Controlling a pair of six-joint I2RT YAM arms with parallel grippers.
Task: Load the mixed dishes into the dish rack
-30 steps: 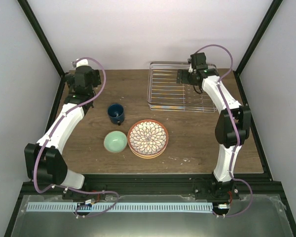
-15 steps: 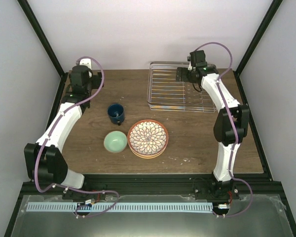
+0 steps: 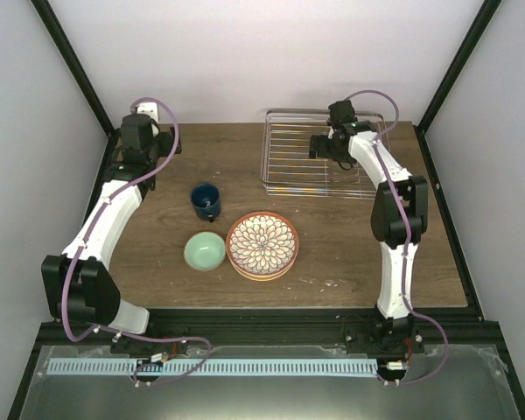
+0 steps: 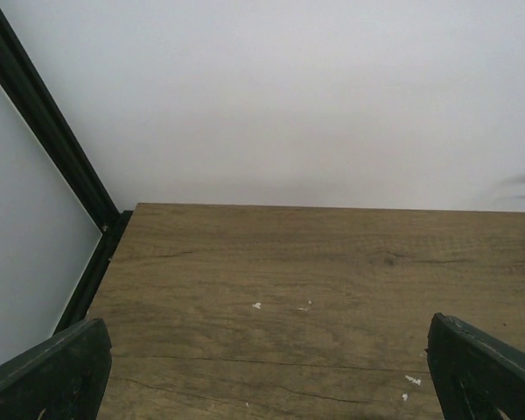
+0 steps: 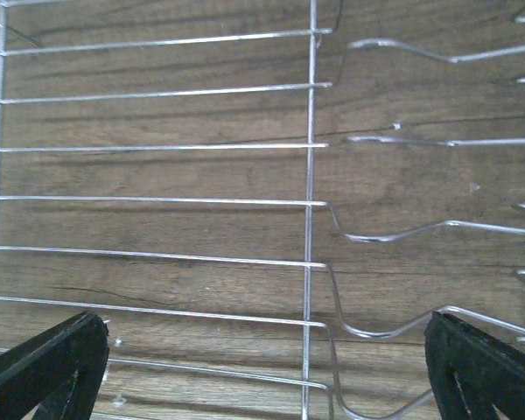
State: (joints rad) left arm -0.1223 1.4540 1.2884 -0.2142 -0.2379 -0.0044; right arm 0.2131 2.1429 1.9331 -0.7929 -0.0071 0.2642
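The flat rectangular dish rack of thin silver wire (image 3: 289, 164) sits at the far right of the brown wooden desk (image 3: 350, 254), and no dish is in it. The right tool (image 5: 267, 372) hangs over the rack, its two black fingers (image 5: 48, 372) spread wide apart and grasping nothing. Through the gap its wrist camera shows only straight and bent wires with wood grain beneath.

The dishes lie together near the middle of the desk, the plate close in front of the rack. The dark blue mug (image 3: 205, 201) stands upright. Just in front of it is the pale mint-green bowl (image 3: 205, 251), open side up. Beside the bowl, on its right, is the terracotta-rimmed round plate with a white flower-petal pattern (image 3: 262, 245). More terracotta rim shows under its near edge (how many plates lie below cannot be told).

The left tool (image 4: 267, 372) is at the far left corner, pointed at the white back wall, released and holding nothing, with bare desk between its fingers.
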